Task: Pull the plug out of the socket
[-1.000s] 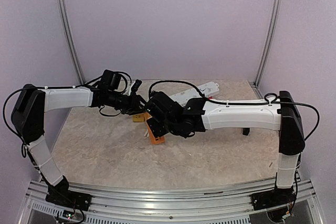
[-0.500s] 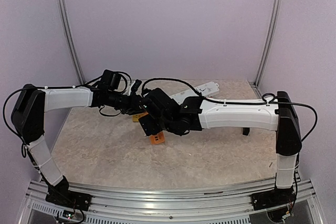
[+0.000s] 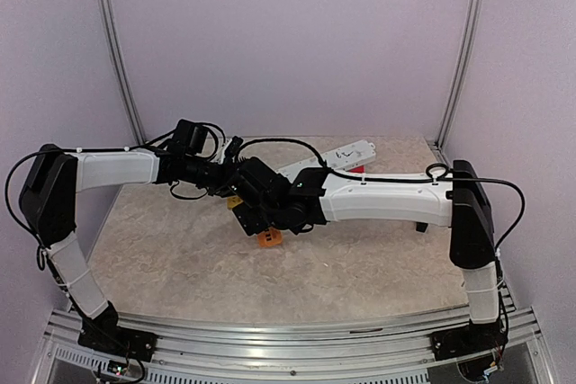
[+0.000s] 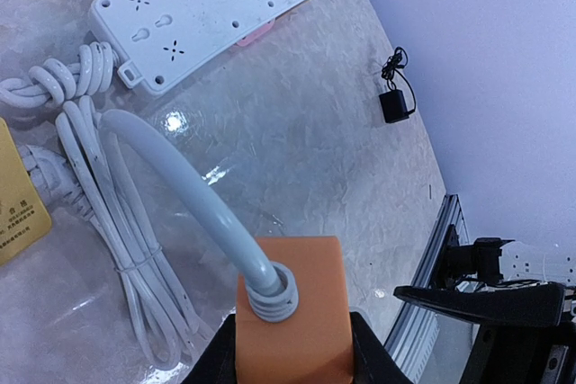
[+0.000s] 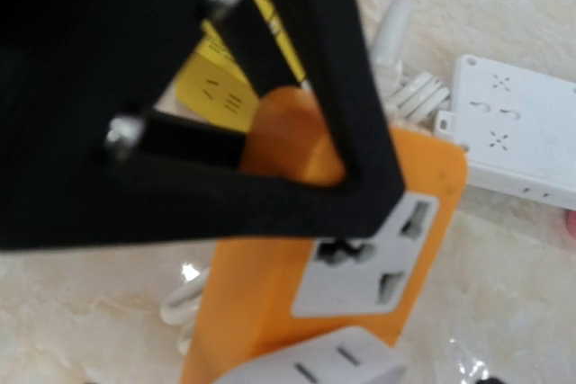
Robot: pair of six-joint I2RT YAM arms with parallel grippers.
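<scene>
Your left arm comes in from the left. The left pincer point(image 4: 292, 355) is closed tight on the orange rectangular socket block, with a finger on each side of it. A pale grey round cable point(image 4: 180, 182) leaves the block through a ribbed collar and arcs away over the beige marble-pattern bench point(image 3: 162, 254). Beneath that arc a bundled white cord point(image 4: 117, 231) lies flat on the bench. A yellow socket block point(image 4: 16, 200) sits just beside the bundle.

The orange block is mid-bench, a bit left of centre, between your two pincers. In the right wrist view its orange body has a white socket face point(image 5: 270, 303). A black pincer part in front hides part of it.

The right pincer point(image 3: 255, 213) hangs right over the socket block, just beside the left one. It stands wide open and holds nothing.

Farther right and toward the back, a long white plastic power strip point(image 4: 225, 2) lies flat, with its knotted cord end next to the bundle. A small black adapter with a thin lead point(image 4: 393, 105) sits well apart, near the right wall.
</scene>
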